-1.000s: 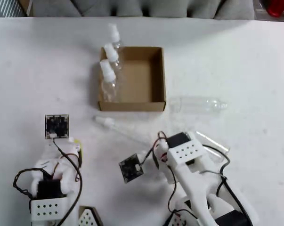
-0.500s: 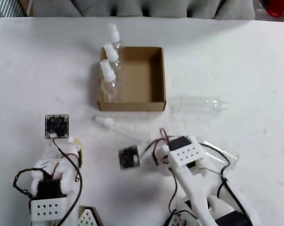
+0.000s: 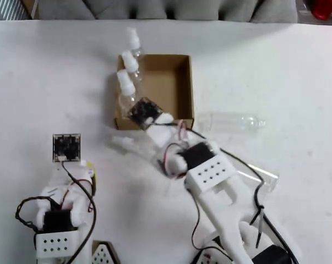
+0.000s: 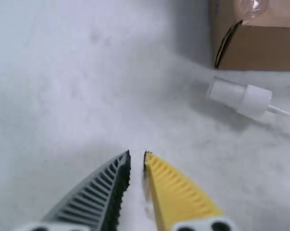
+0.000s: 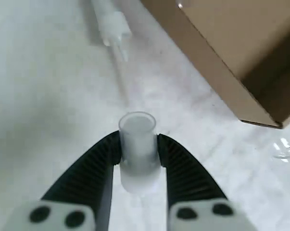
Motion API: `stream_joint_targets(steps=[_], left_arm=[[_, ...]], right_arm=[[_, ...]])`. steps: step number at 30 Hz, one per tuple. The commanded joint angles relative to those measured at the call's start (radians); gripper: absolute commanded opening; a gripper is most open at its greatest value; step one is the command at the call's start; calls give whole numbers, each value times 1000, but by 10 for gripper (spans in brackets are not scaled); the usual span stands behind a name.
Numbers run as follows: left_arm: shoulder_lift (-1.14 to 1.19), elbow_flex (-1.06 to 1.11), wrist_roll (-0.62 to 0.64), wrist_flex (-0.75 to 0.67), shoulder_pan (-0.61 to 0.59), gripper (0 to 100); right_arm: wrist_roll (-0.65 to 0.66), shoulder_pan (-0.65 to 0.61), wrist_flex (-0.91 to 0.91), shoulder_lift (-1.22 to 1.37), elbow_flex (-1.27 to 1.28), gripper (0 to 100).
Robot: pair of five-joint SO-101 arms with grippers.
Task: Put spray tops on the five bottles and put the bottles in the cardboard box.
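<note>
My right gripper [image 5: 137, 139] is shut on a white spray top [image 5: 136, 144], held just above the table in front of the cardboard box [image 5: 217, 53]. In the high view the right arm [image 3: 204, 170] stretches to the front wall of the box [image 3: 171, 124]. Three bottles [image 3: 127, 91] with spray tops stand along the box's left side. A second spray top [image 3: 124, 143] with its long tube lies on the table before the box, also seen in the left wrist view [image 4: 241, 98]. My left gripper [image 4: 136, 156] is shut and holds nothing, low over bare table.
A clear bottle [image 3: 232, 122] without a top lies right of the box. Another clear bottle [image 3: 262, 177] lies beside the right arm. The left arm [image 3: 61, 220] stays folded near the front left edge. Free table lies left of the box.
The right arm has swung forward and left from the table's front to the box's front wall, carrying the spray top. The left arm has not moved.
</note>
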Motion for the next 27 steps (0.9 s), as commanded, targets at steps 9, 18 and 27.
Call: stream_joint_targets(steps=[9, 18, 27], left_arm=[[10, -3, -3, -23, -15, 64], [10, -3, -3, -25, -15, 64], [10, -3, -3, -28, -15, 64]], right_arm=[[-227, -134, -466, 275, -26, 18], [-226, -183, -478, 591, -215, 93], [-109, -170, -24, 581, -482, 251]])
